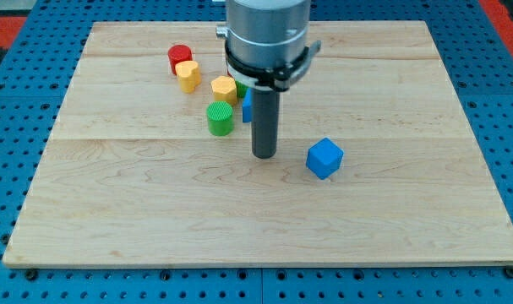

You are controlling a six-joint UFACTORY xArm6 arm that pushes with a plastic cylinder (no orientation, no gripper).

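My tip (264,155) rests on the wooden board (155,211) near its middle. A blue cube (324,158) lies just to the tip's right, a short gap away. Up and to the left of the tip stands a green cylinder (221,118). Behind the rod a second blue block (247,106) shows only as a sliver, and a bit of green (241,88) peeks out beside a yellow block (224,89). Farther toward the view's top left sit a yellow heart-like block (188,76) and a red cylinder (179,57), touching each other.
The board lies on a blue perforated table (19,127). The arm's grey body (266,34) hangs over the board's upper middle and hides what is under it.
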